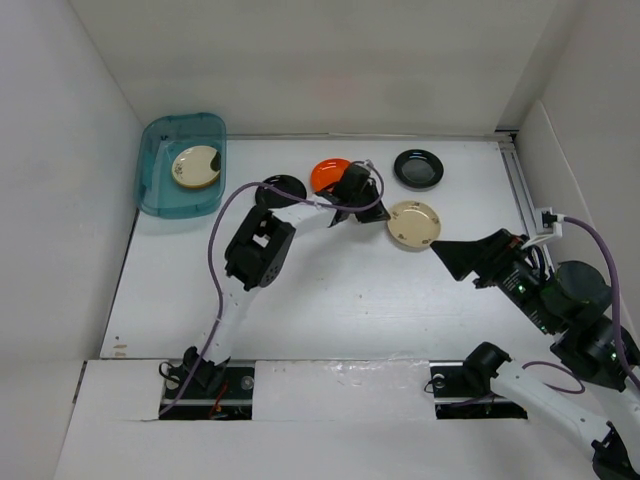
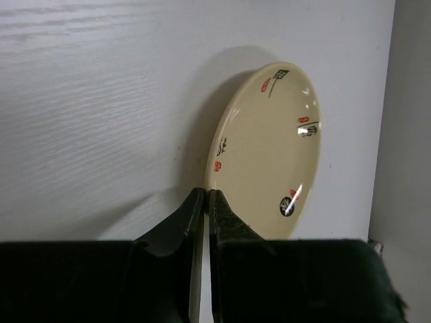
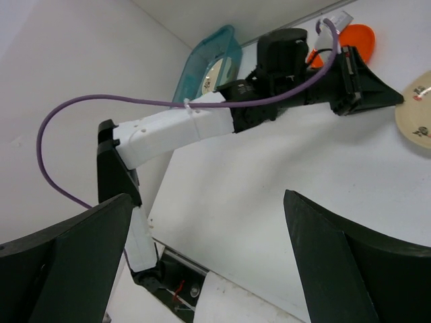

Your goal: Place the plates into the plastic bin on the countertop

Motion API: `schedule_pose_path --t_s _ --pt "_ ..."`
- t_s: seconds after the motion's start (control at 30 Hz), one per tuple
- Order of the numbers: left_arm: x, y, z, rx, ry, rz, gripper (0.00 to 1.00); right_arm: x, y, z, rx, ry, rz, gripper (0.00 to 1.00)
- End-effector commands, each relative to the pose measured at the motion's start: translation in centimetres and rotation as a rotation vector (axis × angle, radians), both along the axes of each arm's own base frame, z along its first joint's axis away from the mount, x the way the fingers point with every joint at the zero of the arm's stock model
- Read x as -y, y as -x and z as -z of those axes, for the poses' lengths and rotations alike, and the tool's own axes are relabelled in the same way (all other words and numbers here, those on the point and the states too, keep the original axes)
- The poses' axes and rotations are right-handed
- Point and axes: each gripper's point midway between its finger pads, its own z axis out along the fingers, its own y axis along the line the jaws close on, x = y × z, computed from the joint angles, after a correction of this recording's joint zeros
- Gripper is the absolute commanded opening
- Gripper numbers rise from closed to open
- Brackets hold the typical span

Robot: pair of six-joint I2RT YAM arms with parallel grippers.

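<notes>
A cream plate (image 1: 415, 224) with small markings lies on the white countertop (image 1: 330, 300). My left gripper (image 1: 384, 214) is shut on its near rim; in the left wrist view the jaws (image 2: 205, 195) pinch the edge of that plate (image 2: 269, 155). Another cream plate (image 1: 195, 167) rests inside the teal plastic bin (image 1: 160, 190) at the back left. An orange plate (image 1: 326, 172) and a black plate (image 1: 283, 186) sit behind the left arm, and a second black plate (image 1: 418, 168) lies further right. My right gripper (image 1: 450, 255) stands open and empty (image 3: 209, 262) right of the cream plate.
White walls close in the left, back and right sides. A metal rail (image 1: 520, 185) runs along the right edge. The left arm's purple cable (image 1: 225, 215) loops over the countertop. In the right wrist view the bin (image 3: 202, 60) stands beyond the left arm (image 3: 182, 124).
</notes>
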Motion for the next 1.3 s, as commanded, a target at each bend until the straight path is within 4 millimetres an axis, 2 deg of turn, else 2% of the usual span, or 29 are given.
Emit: schedule_pose_path --t_s 0.0,0.03,0.07,0.1,0.13,0.17,0.27,0.3,0.37,0.4,0.47,0.5,0.6,0.63,0.67,0.7,0.73,0.77,0.8,0.83,0.87,0.9,0.93,0.97,1.0,1.03,1.07,1.1,1.27 --pt "-4.1 -3.3 -11.4 0.157 0.095 -0.060 0.00 0.0 -0.6 -0.8 0.022 -0.010 0.018 1.00" --pt "-5.7 -3.8 -14.7 0.204 0.109 -0.087 0.00 -0.1 -0.6 -1.0 0.028 -0.016 0.018 1.00" --pt "-8.6 -5.6 -16.2 0.219 0.111 -0.143 0.00 -0.1 -0.6 -1.0 0.028 -0.016 0.018 1.00" --pt "-10.5 -6.4 -17.5 0.242 0.107 -0.178 0.00 -0.2 -0.8 -0.8 0.022 -0.010 0.018 1.00" --pt "-12.6 -6.8 -19.9 0.265 0.116 -0.213 0.00 -0.5 -0.8 -0.7 0.024 -0.012 0.009 1.00" --pt "-16.5 -8.5 -20.4 0.275 0.106 -0.273 0.00 -0.5 -0.8 -0.7 0.024 -0.012 0.008 1.00" --pt "-22.4 -9.4 -22.5 0.288 0.093 -0.355 0.00 -0.6 -1.0 -0.8 0.035 -0.010 0.008 1.00" --pt "-26.5 -10.5 -22.5 0.281 0.072 -0.437 0.00 -0.8 -1.1 -0.6 0.035 -0.010 -0.001 1.00" --pt "-30.8 -10.8 -23.4 0.292 0.059 -0.520 0.00 -1.1 -1.5 -0.5 0.030 -0.006 -0.001 1.00" --pt "-35.0 -11.2 -22.6 0.269 0.039 -0.596 0.00 -1.3 -1.3 -0.5 0.030 -0.007 -0.012 1.00" --pt "-39.4 -11.3 -22.3 0.248 0.018 -0.694 0.00 -1.6 -1.4 -0.6 0.030 -0.007 -0.022 1.00" --pt "-43.4 -11.6 -22.3 0.241 0.023 -0.778 0.00 -1.8 -1.7 -0.6 0.029 -0.006 -0.022 1.00" --pt "-48.1 -11.3 -21.6 0.206 0.031 -0.872 0.00 -1.9 -1.6 -0.5 0.034 0.001 -0.034 1.00" --pt "-50.6 -11.4 -21.9 0.210 0.022 -0.921 0.00 -1.9 -1.6 -0.5 0.034 0.002 -0.034 1.00" --pt "-51.5 -11.5 -21.9 0.201 0.018 -0.939 0.00 -1.9 -1.5 -0.9 0.041 -0.004 -0.033 1.00" --pt "-52.7 -11.6 -20.4 0.156 -0.004 -0.970 0.00 -1.8 -1.4 -0.7 0.034 0.002 -0.034 1.00" --pt "-54.5 -11.7 -20.0 0.147 -0.023 -1.014 0.00 -1.8 -1.4 -0.7 0.034 0.002 -0.034 1.00" --pt "-55.5 -12.1 -20.3 0.157 -0.042 -1.033 0.00 -1.8 -1.4 -0.7 0.034 0.002 -0.034 1.00" --pt "-55.8 -12.4 -19.7 0.143 -0.053 -1.043 0.00 -1.6 -1.2 -0.7 0.035 0.001 -0.034 1.00" --pt "-57.0 -13.0 -17.9 0.113 -0.061 -1.060 0.00 -1.6 -1.2 -0.7 0.035 0.001 -0.034 1.00" --pt "-58.0 -13.4 -18.2 0.114 -0.061 -1.075 0.00 -1.5 -1.1 -0.9 0.036 0.000 -0.033 1.00" --pt "-58.2 -13.8 -17.6 0.102 -0.064 -1.075 0.00 -1.5 -1.0 -0.7 0.028 0.006 -0.034 1.00" --pt "-58.3 -14.3 -15.5 0.050 -0.075 -1.073 0.00 -1.2 -0.7 -1.3 0.043 -0.006 -0.033 1.00" --pt "-59.3 -14.5 -14.9 0.042 -0.091 -1.099 0.00 -1.1 -0.8 -1.0 0.035 0.001 -0.024 1.00" --pt "-59.6 -15.0 -15.6 0.061 -0.094 -1.095 0.00 -1.1 -0.8 -1.0 0.035 0.001 -0.024 1.00" --pt "-60.0 -15.1 -14.9 0.046 -0.111 -1.111 0.00 -0.8 -0.4 -1.4 0.043 -0.006 -0.024 1.00" --pt "-60.2 -15.1 -13.3 0.005 -0.130 -1.119 0.00 -0.8 -0.4 -1.1 0.035 0.001 -0.024 1.00" --pt "-60.5 -15.2 -13.1 0.005 -0.138 -1.129 0.00 -0.5 -0.4 -1.5 0.042 -0.004 -0.014 1.00" --pt "-60.8 -14.1 -11.4 -0.027 -0.163 -1.160 0.00 -0.5 -0.4 -1.3 0.035 0.001 -0.014 1.00"
